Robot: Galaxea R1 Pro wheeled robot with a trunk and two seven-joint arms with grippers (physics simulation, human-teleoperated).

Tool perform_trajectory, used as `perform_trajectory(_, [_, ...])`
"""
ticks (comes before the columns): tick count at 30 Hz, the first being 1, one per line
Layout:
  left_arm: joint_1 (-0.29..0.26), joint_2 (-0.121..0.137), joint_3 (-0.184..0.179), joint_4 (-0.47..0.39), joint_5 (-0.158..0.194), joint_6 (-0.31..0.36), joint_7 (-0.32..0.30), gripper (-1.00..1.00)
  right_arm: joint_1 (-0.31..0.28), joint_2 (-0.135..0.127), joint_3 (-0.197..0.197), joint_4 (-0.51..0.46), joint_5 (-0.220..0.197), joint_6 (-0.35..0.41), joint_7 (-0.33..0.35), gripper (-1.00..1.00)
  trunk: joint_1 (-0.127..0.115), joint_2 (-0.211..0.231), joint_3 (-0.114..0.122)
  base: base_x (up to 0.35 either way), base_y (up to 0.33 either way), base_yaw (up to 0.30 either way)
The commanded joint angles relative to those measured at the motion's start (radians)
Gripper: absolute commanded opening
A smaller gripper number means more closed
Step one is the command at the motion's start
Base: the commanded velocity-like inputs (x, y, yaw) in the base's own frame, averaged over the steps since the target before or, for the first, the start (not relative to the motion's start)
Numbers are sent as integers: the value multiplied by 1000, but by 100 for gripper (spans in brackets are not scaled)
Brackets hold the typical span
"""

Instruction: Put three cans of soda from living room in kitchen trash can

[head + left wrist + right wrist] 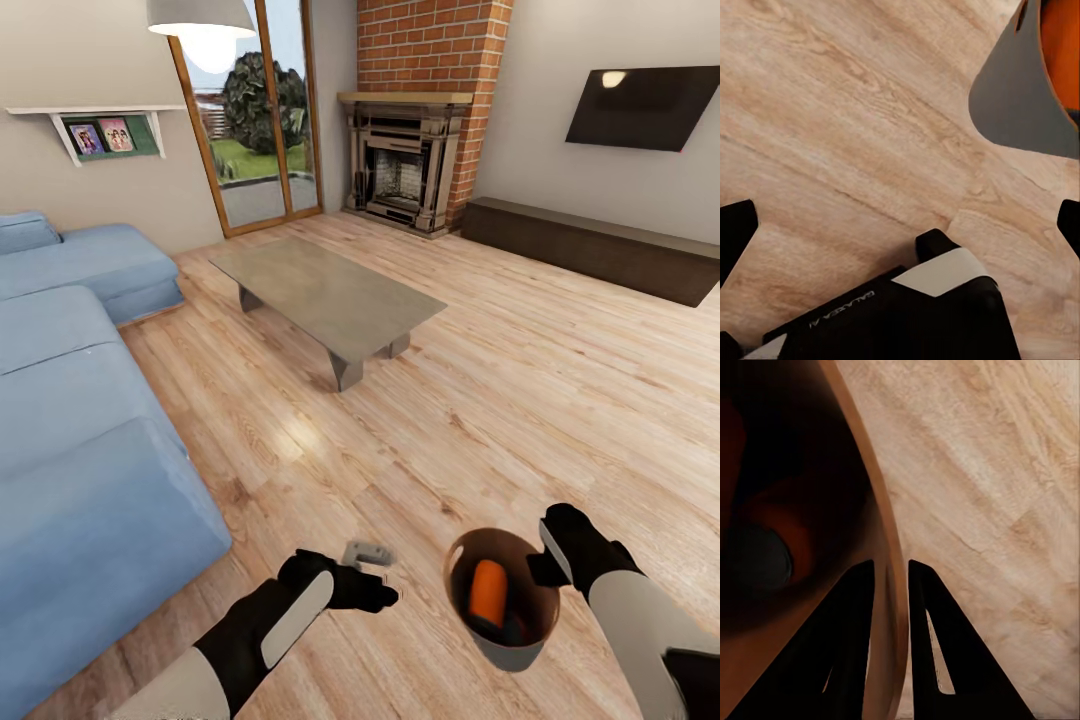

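Right hand pinches the rim of the tash can at about 2 o'clock, one finger inside the wall and one outside, held off the wood floor low in the head view at roughly 5 o'clock. The right wrist view gives what the head view cannot: the two dark fingers pressed close on either side of the thin copper-brown wall, and deep in the shadowed inside a grey round can top. From the head camera the bin's mouth is open toward the viewer, with one can of soda standing orange inside; how many more lie beneath I cannot tell. Its outer wall reads grey in the left wrist view, with an orange inside.

Left hand hangs at 7 o'clock beside the bin, apart from it, fingers spread and holding nothing.

Farther out, the grey coffee tabletop sits at 11 o'clock, the blue sofa at 9 o'clock, the brick fireplace at 12 o'clock.
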Motion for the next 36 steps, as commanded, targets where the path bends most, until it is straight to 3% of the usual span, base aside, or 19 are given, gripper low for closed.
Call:
perform_trajectory(1, [-1,0,0,14,0,-5,0,100,-5,0,-1,9,-6,0,3,-100,0,0,0,0,0,0])
perform_trajectory(10, [-69,0,1,234,1,-45,-7,100,-25,1,0,65,-2,-24,-6,-100,0,0,0,0,0,0])
perform_trajectory(16, [-155,2,2,378,8,-62,-9,100,-26,4,1,68,0,-58,-10,-100,0,0,0,0,0,0])
perform_trajectory(20, [-187,2,2,428,10,-64,-10,100,-26,5,1,68,1,-82,-11,-100,0,0,0,0,0,0])
perform_trajectory(30, [-200,2,9,514,15,-77,-10,100,-26,9,1,68,1,-146,-50,-100,0,0,0,0,0,0])
perform_trajectory(32, [-214,2,29,522,17,-75,-10,100,-25,9,1,68,0,-147,-53,-100,0,0,0,0,0,0])
perform_trajectory(35, [-243,5,102,542,30,-59,-10,100,-26,10,1,67,0,-148,-56,-100,0,0,0,0,0,0])
perform_trajectory(36, [-255,8,144,552,34,-36,-7,100,-25,11,2,67,0,-148,-56,-100,0,0,0,0,0,0])
